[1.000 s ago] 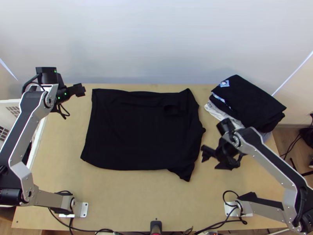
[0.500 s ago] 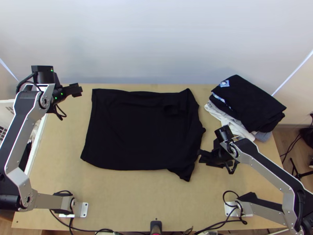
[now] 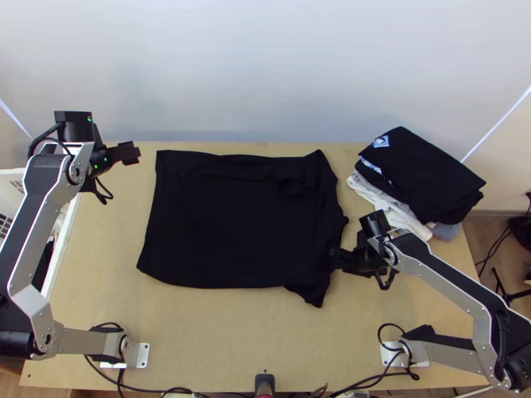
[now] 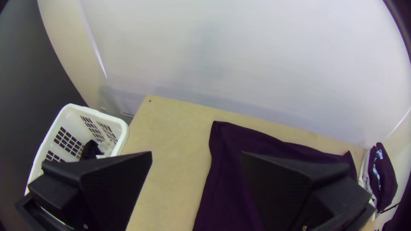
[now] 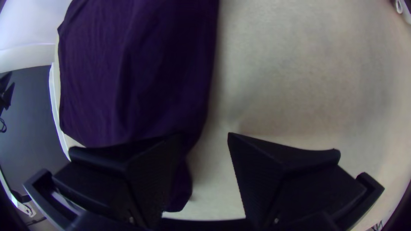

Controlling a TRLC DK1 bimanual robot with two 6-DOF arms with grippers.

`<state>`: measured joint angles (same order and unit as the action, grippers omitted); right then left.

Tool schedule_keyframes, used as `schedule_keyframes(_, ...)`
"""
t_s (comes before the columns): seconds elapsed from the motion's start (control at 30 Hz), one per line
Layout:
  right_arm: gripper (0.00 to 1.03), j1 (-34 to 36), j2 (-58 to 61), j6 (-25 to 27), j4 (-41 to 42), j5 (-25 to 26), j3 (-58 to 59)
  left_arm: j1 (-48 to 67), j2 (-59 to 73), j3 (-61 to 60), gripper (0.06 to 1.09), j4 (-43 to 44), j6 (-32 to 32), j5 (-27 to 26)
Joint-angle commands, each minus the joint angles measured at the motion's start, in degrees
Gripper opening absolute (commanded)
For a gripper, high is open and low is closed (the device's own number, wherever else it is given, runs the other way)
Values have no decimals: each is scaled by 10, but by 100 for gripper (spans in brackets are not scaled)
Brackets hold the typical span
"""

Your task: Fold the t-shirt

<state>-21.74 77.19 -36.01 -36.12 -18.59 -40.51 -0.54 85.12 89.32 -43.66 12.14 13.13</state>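
Now at the cloth: the right gripper [image 3: 336,258] has reached the T-shirt [image 3: 239,219], with nothing gripped yet.

Top view: over the last second the right arm has swung inward, from beside the shirt to its sleeve-side edge, just above the corner where a sleeve [image 3: 314,293] sticks out. The black shirt itself hasn't moved; it lies spread and mostly flat mid-table, lightly creased. The left gripper [image 3: 134,153] drew back slightly, then held its place beyond the shirt's other side. A stack of clothes [image 3: 425,176] sits at the far right corner.

Left wrist view: this gripper's fingers are wide apart and empty, with a white basket [image 4: 122,139] beside the table [image 4: 171,141].

Right wrist view: fingers parted here too, one over the fabric, the other over bare wood, the shirt's edge running by the gap. That looks like setting up a pinch; it may need to go lower, or it could close on air.
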Motion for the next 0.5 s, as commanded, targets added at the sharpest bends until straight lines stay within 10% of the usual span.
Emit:
schedule_keyframes(0.0,52,-22,22,-24,25,0,-6,1,2,-2,105,-9,-14,1)
schedule_keyframes(0.47,24,-59,31,-51,96,14,3,-6,-3,-8,105,-55,-63,0)
